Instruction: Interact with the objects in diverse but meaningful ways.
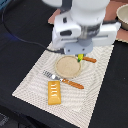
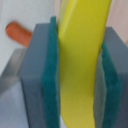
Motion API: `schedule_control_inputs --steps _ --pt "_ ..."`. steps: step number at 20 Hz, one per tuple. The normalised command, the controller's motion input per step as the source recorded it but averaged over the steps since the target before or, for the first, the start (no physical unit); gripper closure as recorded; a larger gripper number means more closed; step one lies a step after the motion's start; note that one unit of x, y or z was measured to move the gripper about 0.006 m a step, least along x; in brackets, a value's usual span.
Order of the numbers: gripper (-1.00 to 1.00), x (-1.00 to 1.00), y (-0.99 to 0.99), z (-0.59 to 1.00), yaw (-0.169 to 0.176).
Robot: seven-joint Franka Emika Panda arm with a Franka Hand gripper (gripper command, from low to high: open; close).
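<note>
My gripper [image 1: 80, 56] is shut on a yellow banana [image 1: 80, 58] and holds it just above the far right rim of the round tan plate. In the wrist view the banana [image 2: 82, 60] stands upright, clamped between the two teal pads [image 2: 50, 75] of my gripper [image 2: 82, 70]. An orange ridged bread slab [image 1: 54, 93] lies on the mat near the front, well apart from the gripper. A round greyish pot [image 1: 123, 17] sits at the back on the exterior view's right, partly cut off. The cheese wedge and the sausage are out of view.
The tan plate [image 1: 66, 67] lies on a pale checked placemat [image 1: 30, 80]. An orange-handled fork [image 1: 66, 81] lies in front of the plate. An orange-handled knife [image 1: 89, 60] lies beside the gripper; an orange handle also shows in the wrist view [image 2: 19, 34]. The surrounding table is black.
</note>
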Motion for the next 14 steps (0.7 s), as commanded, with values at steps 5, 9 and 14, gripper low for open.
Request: schedule_control_inputs --steps 5,9,14 --pt "1.0 -0.25 0.53 0.23 0.0" --pt "1.0 -0.18 0.45 0.11 0.0" --pt "1.0 -0.02 0.46 -0.07 0.002"
